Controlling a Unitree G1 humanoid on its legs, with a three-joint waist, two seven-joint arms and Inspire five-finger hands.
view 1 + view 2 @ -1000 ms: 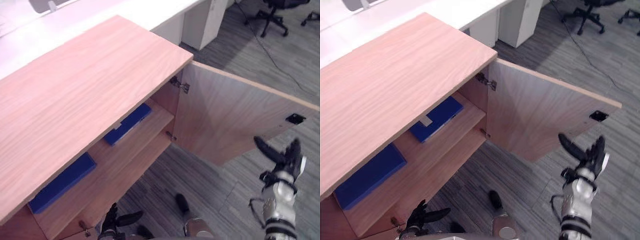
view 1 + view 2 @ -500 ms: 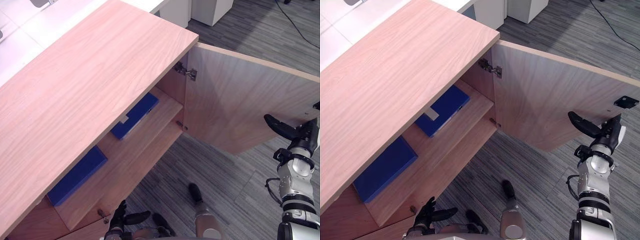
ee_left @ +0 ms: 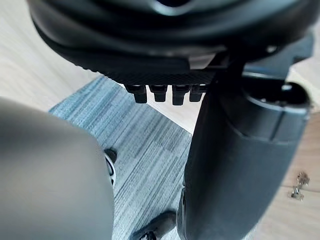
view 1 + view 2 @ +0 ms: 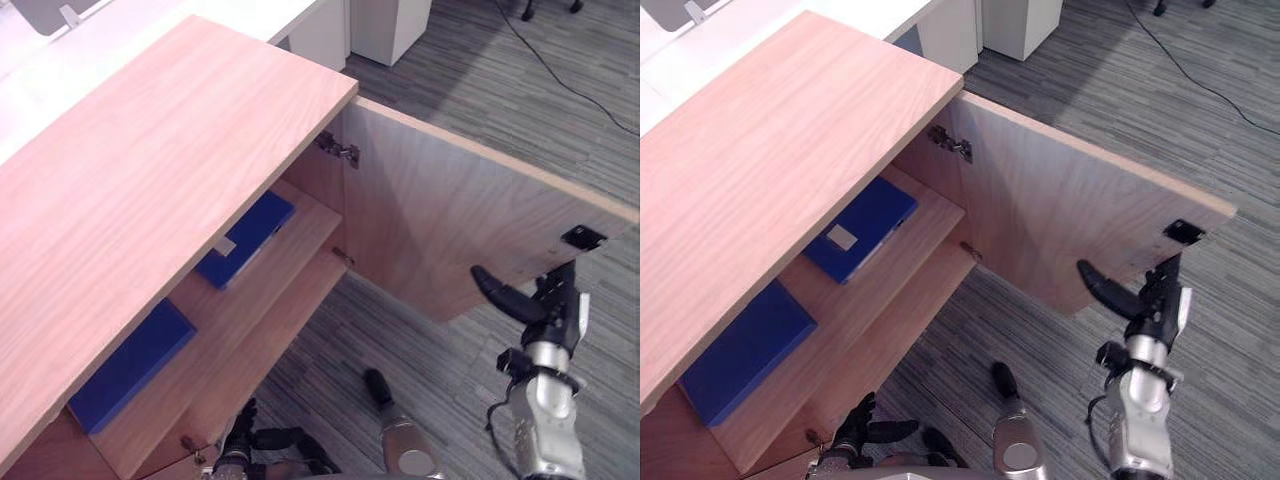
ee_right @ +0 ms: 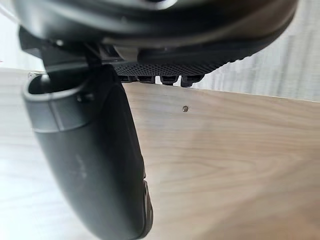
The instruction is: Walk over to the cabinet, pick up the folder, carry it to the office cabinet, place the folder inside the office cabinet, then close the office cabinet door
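The wooden office cabinet (image 4: 150, 170) stands with its door (image 4: 450, 230) swung wide to the right. On its shelf lie two blue folders: one with a white label (image 4: 245, 238) near the hinge side, and another (image 4: 130, 362) further left. My right hand (image 4: 552, 308) is raised at the door's free edge, just below the latch (image 4: 583, 237). It is open, with the thumb pointing at the inner face. In the right wrist view its straight fingers (image 5: 160, 77) hold nothing before the wood of the door (image 5: 225, 165). My left hand (image 4: 855, 432) hangs low by the cabinet's bottom edge, open and holding nothing.
A white desk (image 4: 150, 25) runs behind the cabinet, with a white pedestal (image 4: 385, 25) beside it. An office chair's base (image 4: 550, 8) stands at the far right on the grey carpet (image 4: 420, 330). A thin cable (image 4: 560, 70) crosses the floor there.
The whole view has shifted as the camera moved. My right hand stays raised and open by the door's free edge; the folders lie where they were.
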